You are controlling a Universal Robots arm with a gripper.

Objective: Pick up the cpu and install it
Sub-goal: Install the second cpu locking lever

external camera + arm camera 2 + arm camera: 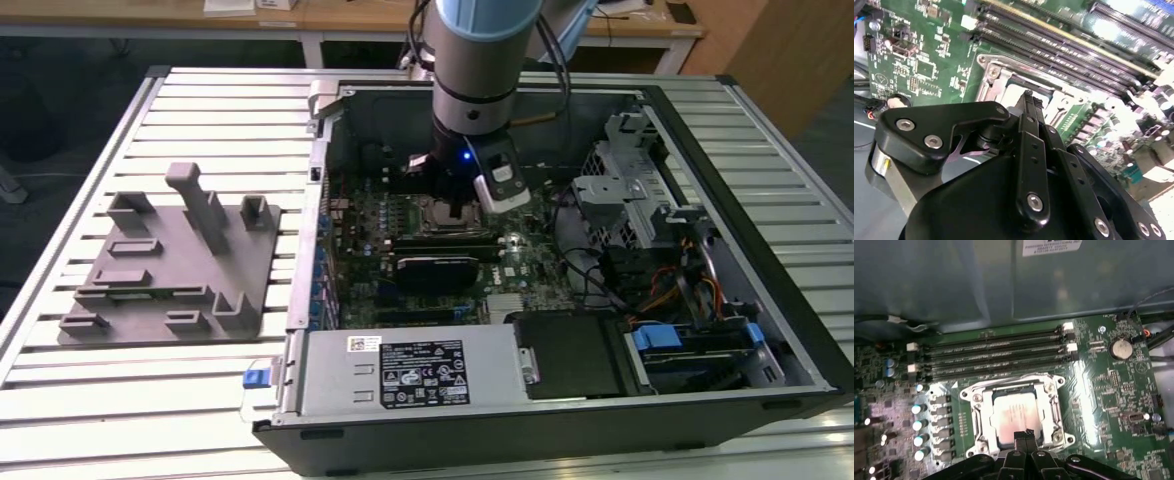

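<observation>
In the first wrist view the gripper (1026, 434) sits nearest the camera, its two black fingers (1020, 438) pressed together with no gap between them, so the jaws are closed and hold nothing. Their tips hang just over the near edge of the cpu (1015, 417), which lies flat in the metal socket frame (974, 415) on the green motherboard (1114, 390), its silvery top facing up. Beyond the socket run four dark memory slots (994, 357), and past those rises the grey wall of the computer case (954, 280). A round coin battery (1120, 348) sits on the board off to one side of the slots.

In the second wrist view the same fingers (1029, 120) meet above the socket frame (999, 75).

In the exterior view the arm (481, 70) reaches down into the open case (747, 330), which lies on a slatted tabletop (187, 110). A grey fixture (174, 260) with upright posts stands on the tabletop at the exterior view's left, well apart from the case.
</observation>
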